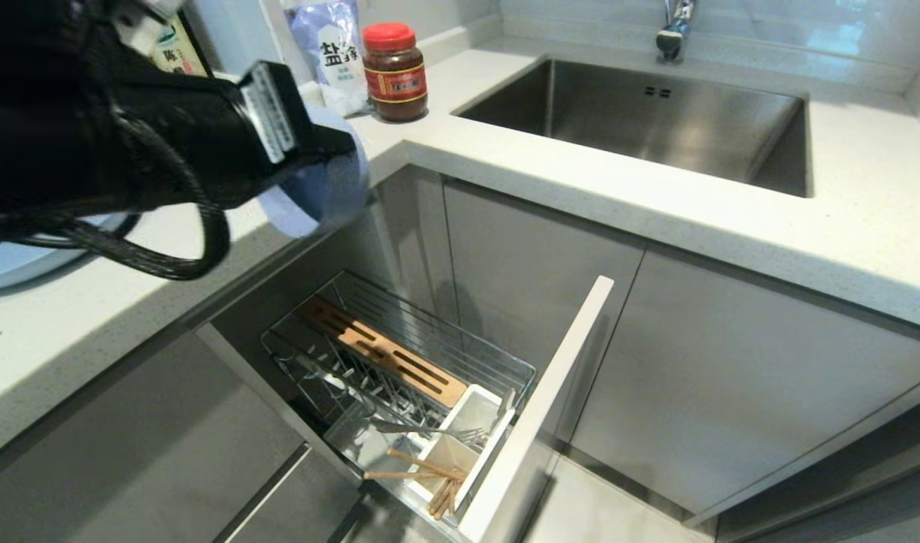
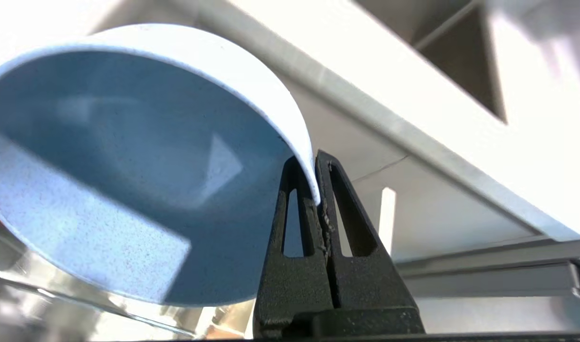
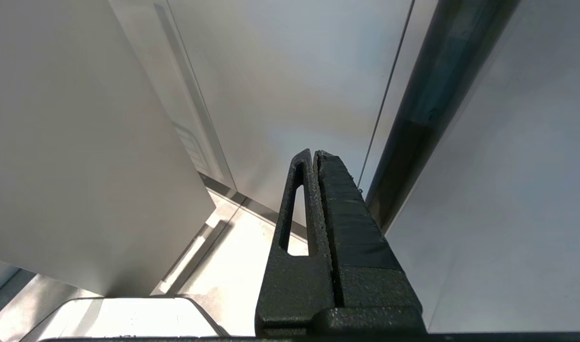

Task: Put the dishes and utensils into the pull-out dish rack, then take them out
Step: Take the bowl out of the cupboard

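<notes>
My left gripper (image 2: 309,164) is shut on the rim of the small pale blue bowl (image 2: 128,166). In the head view the bowl (image 1: 320,192) hangs tilted over the counter's edge, above the back of the pull-out dish rack (image 1: 460,343). The rack stands pulled out, its wire prongs bare. The silver fork (image 1: 430,431) and the wooden chopsticks (image 1: 422,471) lie across the white caddy (image 1: 467,422) at its front. The pale blue plate (image 1: 15,264) lies on the counter at the far left, partly behind my arm. My right gripper (image 3: 314,154) is shut and empty, low beside cabinet fronts.
The rack's narrow white cabinet front (image 1: 539,407) sticks out into the aisle. A red-lidded jar (image 1: 394,72) and a salt bag (image 1: 328,45) stand at the counter's back corner. The steel sink (image 1: 581,105) with its faucet (image 1: 675,30) lies to the right.
</notes>
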